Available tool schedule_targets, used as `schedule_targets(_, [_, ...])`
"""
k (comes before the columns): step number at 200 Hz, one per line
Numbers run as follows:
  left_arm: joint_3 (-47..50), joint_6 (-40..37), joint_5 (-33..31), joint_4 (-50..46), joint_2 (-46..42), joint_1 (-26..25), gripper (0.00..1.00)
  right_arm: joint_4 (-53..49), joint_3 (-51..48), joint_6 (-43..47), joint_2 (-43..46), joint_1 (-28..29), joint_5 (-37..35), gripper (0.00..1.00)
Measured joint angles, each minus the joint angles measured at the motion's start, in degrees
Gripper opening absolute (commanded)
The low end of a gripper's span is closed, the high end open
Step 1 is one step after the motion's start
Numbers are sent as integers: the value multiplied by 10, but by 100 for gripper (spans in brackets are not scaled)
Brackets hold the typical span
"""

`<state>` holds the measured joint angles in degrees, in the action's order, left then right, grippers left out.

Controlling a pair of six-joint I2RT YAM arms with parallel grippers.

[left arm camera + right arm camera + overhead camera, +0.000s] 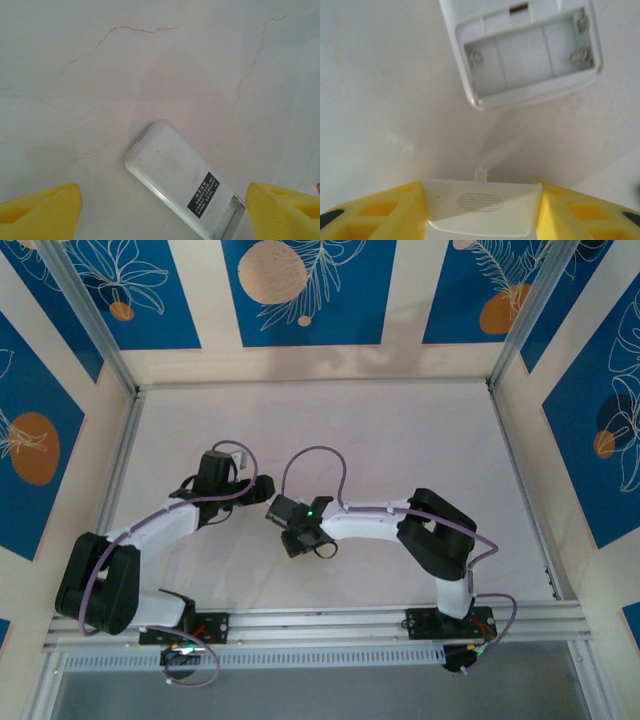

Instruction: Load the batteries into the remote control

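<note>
Two yellow-fingered robot grippers are poised over a small, flat, white plastic remote control (170, 175), which lies back-side up on a pale, veined table (150, 65).

The left gripper (162, 192) is released, its jaws spread wide on either side of the remote control without touching it. The right gripper (481, 200) grasps a loose, white, rectangular plastic battery cover (470, 220) by its side edges. It holds the cover just beside the remote control's open end, where the battery bay (530, 50) sits empty with its metal springs (475, 57) bare. The remote control looks light, rigid and smooth, so a push would probably make it skid on the table. Its long side edges, away from the bay, seem the safest place to pinch it steady. The springs and thin bay walls look delicate and are best left untouched.
</note>
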<state>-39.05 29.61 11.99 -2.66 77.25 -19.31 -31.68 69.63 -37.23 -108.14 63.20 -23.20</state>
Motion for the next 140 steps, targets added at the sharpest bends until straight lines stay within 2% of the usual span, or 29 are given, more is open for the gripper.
schedule_targets(25, [0, 0, 0, 0, -7, 0, 85, -6, -11, -9, 1, 6, 0, 56])
schedule_targets(50, [0, 0, 0, 0, -16, 0, 86, -1, -13, -14, 2, 7, 2, 64])
schedule_targets(80, [0, 0, 0, -2, -23, 0, 86, 3, -13, -19, 2, 7, 7, 68])
schedule_targets(100, [0, -1, 0, -7, -28, 0, 93, 2, -13, -19, 4, 6, 8, 68])
schedule_targets(108, [0, -2, 0, -10, -29, 0, 100, -2, -13, -19, 7, 5, 7, 68])
schedule_targets(140, [0, 0, 0, -15, -30, 0, 100, -12, -24, -26, 55, -12, 15, 68])
